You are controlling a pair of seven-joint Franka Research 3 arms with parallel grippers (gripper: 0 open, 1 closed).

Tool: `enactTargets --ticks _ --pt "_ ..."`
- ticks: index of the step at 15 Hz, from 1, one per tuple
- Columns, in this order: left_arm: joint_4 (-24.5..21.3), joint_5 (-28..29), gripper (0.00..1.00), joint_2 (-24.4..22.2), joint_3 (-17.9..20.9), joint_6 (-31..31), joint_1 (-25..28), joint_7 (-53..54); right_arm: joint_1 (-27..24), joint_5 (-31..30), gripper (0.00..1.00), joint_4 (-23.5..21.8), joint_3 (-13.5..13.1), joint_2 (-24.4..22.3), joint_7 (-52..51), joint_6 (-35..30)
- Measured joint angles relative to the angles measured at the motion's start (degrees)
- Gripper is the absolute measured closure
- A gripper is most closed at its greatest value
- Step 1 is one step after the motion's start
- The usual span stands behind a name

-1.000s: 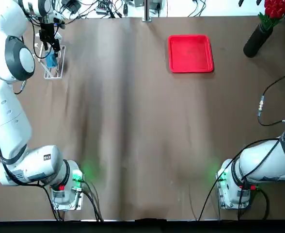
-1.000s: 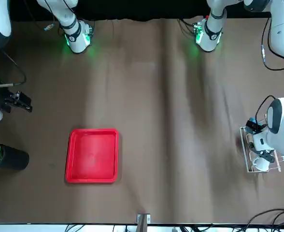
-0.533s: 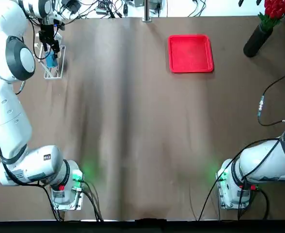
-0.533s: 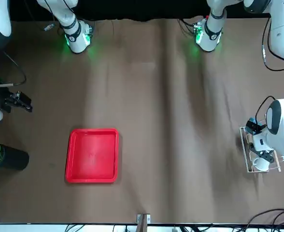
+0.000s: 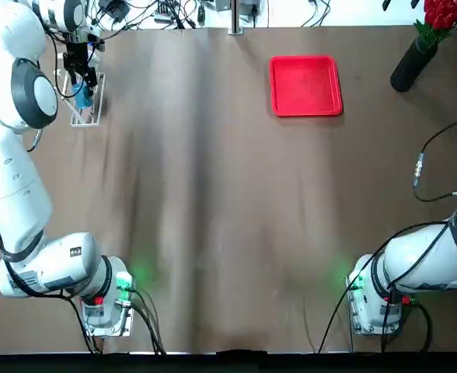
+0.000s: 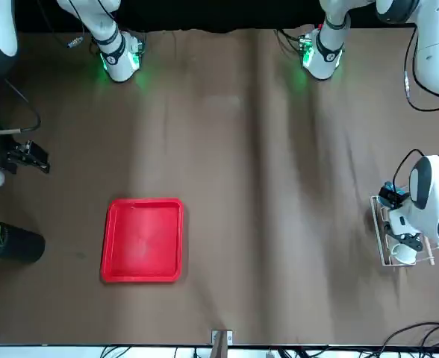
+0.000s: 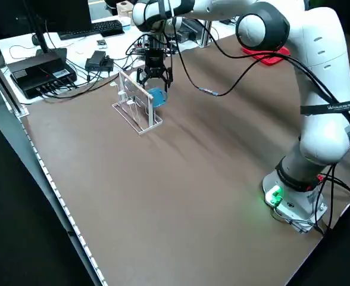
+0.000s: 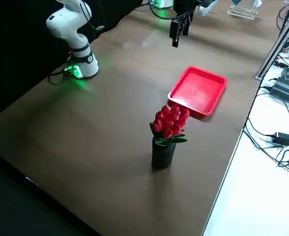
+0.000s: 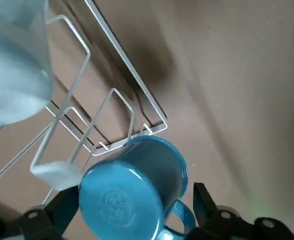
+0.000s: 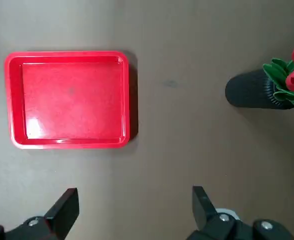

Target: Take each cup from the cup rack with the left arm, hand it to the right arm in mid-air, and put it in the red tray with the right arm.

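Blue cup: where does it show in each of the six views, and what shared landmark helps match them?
Top: blue cup at far left, on the cup rack, under the left gripper.
Front: a blue sliver at the right edge, mostly hidden by the arm.
Left side: upper middle, beside the rack.
Right side: not discernible.
Left wrist: low centre, between the fingers.
Right wrist: not in it.
Shared landmark: the cup rack.

You will find almost nothing to read here. One piece of lettering is small black print on the left arm's white link (image 7: 337,108), just above the arm's base (image 7: 293,202) with its green light, and it is too small to make out.
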Motion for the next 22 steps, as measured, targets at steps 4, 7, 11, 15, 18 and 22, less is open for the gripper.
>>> enactTargets --ticks 4,7,11,15,18,22 --pt "0.0 0.16 0.0 0.46 0.0 0.04 0.0 -0.09 0.0 0.0 0.0 0.0 0.01 0.0 0.0 0.0" --pt "-0.01 1.36 0.0 0.59 -0.03 0.04 -0.23 -0.16 0.0 0.0 0.0 0.0 0.01 0.0 0.0 0.0" --pt "-0.02 1.67 0.02 0.7 -0.06 0.04 -0.37 -0.17 0.0 0.0 0.0 0.0 -0.01 0.0 0.0 0.0" --pt "0.1 2.31 0.19 0.83 -0.06 0.04 -0.65 -0.17 0.0 0.0 0.0 0.0 -0.01 0.0 0.0 0.0" --pt "0.1 2.36 0.19 0.84 -0.05 0.04 -0.65 -0.16 0.0 0.0 0.0 0.0 -0.01 0.0 0.0 0.0" --pt "0.15 2.37 0.19 0.84 -0.04 0.04 -0.7 -0.13 0.0 0.0 0.0 0.0 -0.01 0.0 0.0 0.0"
